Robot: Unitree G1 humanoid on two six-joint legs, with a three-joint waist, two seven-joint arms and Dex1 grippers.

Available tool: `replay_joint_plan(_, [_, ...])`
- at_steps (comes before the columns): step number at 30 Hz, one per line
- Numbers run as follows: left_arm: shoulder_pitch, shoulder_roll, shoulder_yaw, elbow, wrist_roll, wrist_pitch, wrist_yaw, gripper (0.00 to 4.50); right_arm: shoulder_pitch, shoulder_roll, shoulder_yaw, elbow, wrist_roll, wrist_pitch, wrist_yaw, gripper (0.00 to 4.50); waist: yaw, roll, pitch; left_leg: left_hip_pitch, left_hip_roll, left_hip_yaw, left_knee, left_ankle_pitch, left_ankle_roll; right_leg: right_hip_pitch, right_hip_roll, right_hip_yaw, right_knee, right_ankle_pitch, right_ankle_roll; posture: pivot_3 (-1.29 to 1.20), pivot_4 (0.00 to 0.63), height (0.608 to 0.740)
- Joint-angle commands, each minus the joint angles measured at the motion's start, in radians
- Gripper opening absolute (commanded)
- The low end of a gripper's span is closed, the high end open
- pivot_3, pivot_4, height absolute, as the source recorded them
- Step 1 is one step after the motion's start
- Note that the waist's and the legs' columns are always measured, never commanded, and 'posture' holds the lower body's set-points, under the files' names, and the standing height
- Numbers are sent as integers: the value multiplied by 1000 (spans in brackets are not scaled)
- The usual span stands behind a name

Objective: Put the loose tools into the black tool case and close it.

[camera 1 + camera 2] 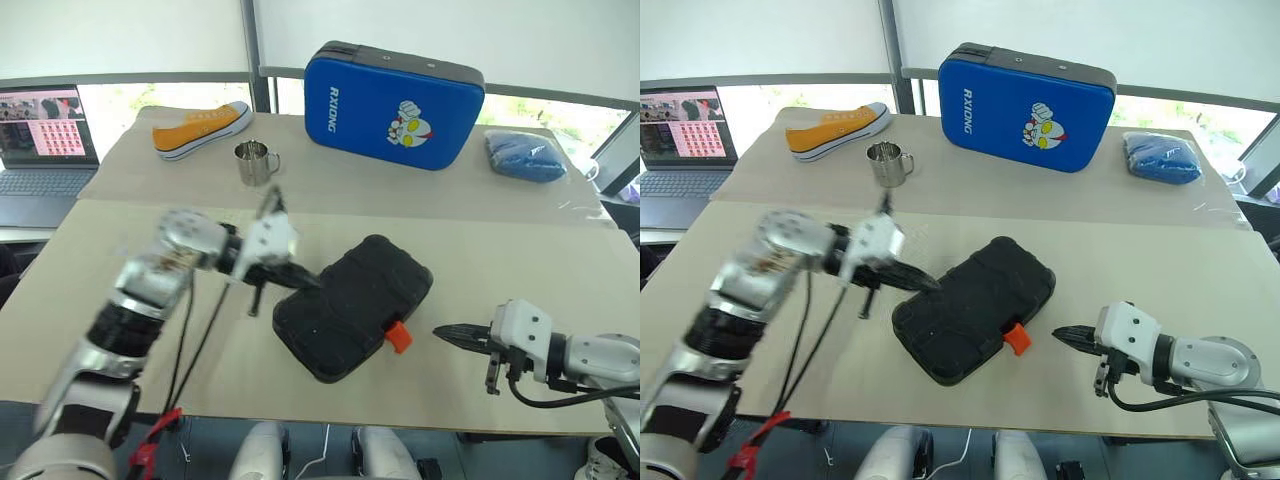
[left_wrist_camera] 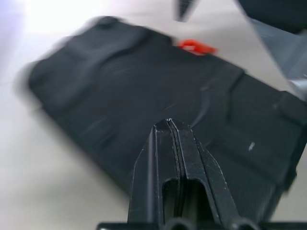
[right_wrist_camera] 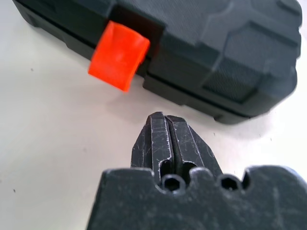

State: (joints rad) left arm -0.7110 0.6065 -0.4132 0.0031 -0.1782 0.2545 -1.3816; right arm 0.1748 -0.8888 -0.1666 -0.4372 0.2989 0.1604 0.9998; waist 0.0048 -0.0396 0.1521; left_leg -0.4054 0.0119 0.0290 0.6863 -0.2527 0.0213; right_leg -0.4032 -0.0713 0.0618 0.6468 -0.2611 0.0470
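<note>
Your table carries the black tool case near its front middle, lying flat with the lid down over the base. No loose tools are visible on the table around it, so I judge the loading step done and the closing step in hand. The orange latch on the case's near side sticks outward and looks unfastened; in the right wrist view it hangs tilted away from the case wall.

Your left end effector has its fingers pinched together, gripping nothing, with the tip over the case's left edge; whether it presses on the lid I cannot tell. Your right end effector is also closed and empty, pointing at the case from the right, just beside the latch but apart from it.

The next move, as I read it, calls for holding the lid down with the left tip while you bring the right tip against the latch and push it flush. Watch that the case does not slide away under that push.
</note>
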Motion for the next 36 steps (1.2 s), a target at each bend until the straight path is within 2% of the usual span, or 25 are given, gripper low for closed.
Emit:
replay_joint_plan(1, [-26,-24,-68,137,155,-238,44,35,-15,14,17,-42,9,12,-12,0,0,0,0,0,1,0,0,0,0,0,1,0,0,0,0,0,150,739])
replay_joint_plan(4, [-22,-44,-105,245,219,-362,64,35,-27,33,60,-62,3,21,-21,0,0,1,-2,4,1,0,0,0,0,3,1,1,0,0,0,0,150,739])
replay_joint_plan(9, [-14,-65,-79,243,194,-363,65,35,-43,62,138,-64,-29,21,-40,0,0,1,-2,15,2,0,0,-1,1,16,1,1,-3,0,0,0,150,739])
replay_joint_plan(19, [-20,-87,-61,233,192,-342,71,35,-121,127,274,80,-164,-20,-85,0,3,2,-4,16,1,1,0,-1,1,16,1,1,-2,0,0,0,150,739])
replay_joint_plan(28, [-13,-103,-57,213,189,-321,73,35,-160,179,253,68,-134,16,-103,0,4,2,-4,15,1,1,0,-1,1,16,1,2,-2,0,0,0,150,739])
replay_joint_plan(31, [-16,-112,-56,219,190,-325,75,35,-140,144,255,37,-136,24,-74,0,4,2,-4,15,2,1,0,-1,1,16,1,2,-2,0,0,0,150,739])
replay_joint_plan(36, [-22,-119,-50,229,192,-335,76,35,-47,50,177,-48,-80,52,-11,0,11,3,-4,15,1,0,0,-1,1,16,0,2,-2,0,1,0,150,739])
